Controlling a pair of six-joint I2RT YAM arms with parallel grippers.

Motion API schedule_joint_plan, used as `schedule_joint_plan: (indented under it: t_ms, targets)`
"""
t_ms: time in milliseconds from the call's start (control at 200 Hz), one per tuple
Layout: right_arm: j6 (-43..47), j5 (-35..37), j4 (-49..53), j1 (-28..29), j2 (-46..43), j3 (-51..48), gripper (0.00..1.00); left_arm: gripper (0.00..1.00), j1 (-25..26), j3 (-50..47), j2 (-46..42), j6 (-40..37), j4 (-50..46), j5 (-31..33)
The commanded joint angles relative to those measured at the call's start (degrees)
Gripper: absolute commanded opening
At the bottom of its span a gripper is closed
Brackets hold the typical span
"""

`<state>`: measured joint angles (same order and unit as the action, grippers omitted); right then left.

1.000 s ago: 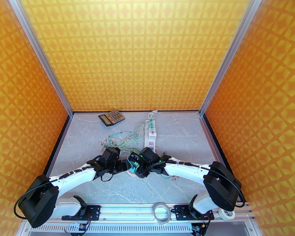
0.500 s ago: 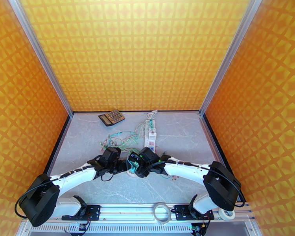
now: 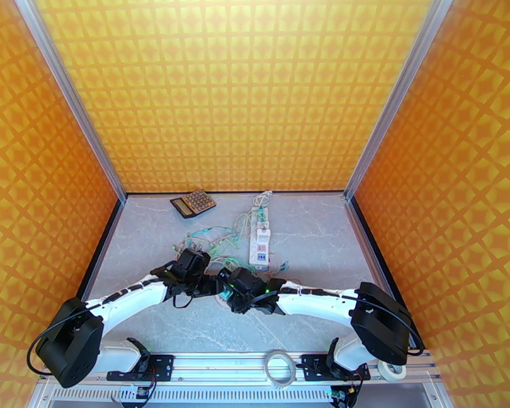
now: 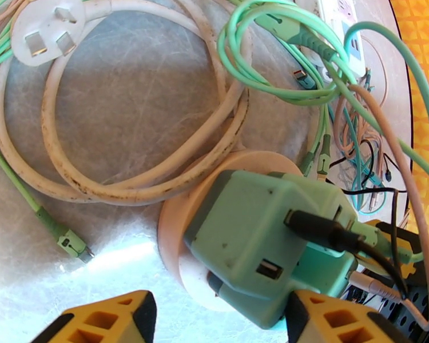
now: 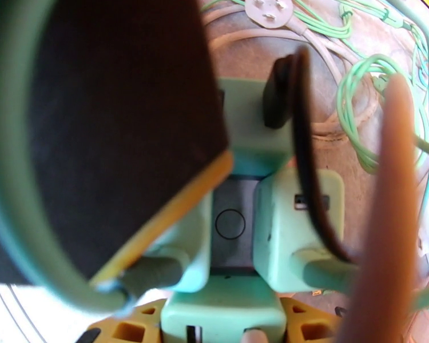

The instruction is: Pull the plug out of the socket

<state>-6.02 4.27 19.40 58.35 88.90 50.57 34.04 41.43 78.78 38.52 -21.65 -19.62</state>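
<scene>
Between right pincer (image 4: 214, 322) fingers (image 4: 107, 319), green plug (image 4: 250, 235)

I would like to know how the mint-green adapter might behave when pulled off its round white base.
The mint-green adapter looks like hard, blocky plastic, so probably rigid. The black lead plugged into it may tug it sideways. The round white base looks thin and might lift too.

Bright, even light is filling the top view; its wall posts (image 3: 64, 96) are splaying outward. In the left wrist view, glare is whitening the table (image 4: 117, 261) below-left of the green adapter cube (image 4: 254, 241). In the right wrist view, a pink cable (image 5: 386, 224) right of the cube and a dark shape (image 5: 117, 127) left of it are blurring heavily.
</scene>
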Motion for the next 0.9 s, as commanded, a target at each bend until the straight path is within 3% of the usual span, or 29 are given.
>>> schedule_joint_plan:
  t_ms: [0,130,245,420,650,895]
  targets:
    - [-3.9,-8.6,-4.0,-1.5,0.7,1.3,0.37,0.65,-0.5,-3.0,3.3,-1.3,-5.8,4.6]
    - [-7.4,-14.2,-7.3,-4.2,-0.6,0.2,0.37,0.65,-0.5,-3.2,3.1,-1.8,-6.3,4.6]
    - [-7.1,-14.9,-6.8,-4.7,-0.9,1.2,0.36,0.65,-0.5,-3.2,3.1,-1.8,-6.2,4.6]
    - [-4.9,-9.4,-2.8,-3.7,-0.6,3.4,0.35,0.65,-0.5,-3.0,3.7,-1.5,-5.4,4.6]
    - [1.3,3.7,0.3,4.9,1.0,5.4,0.36,0.65,-0.4,-2.5,5.4,-1.4,-5.5,4.5]
    - [-2.5,4.9,0.1,5.6,1.1,4.7,0.36,0.65,-0.5,-2.3,6.1,-1.6,-5.6,4.4]
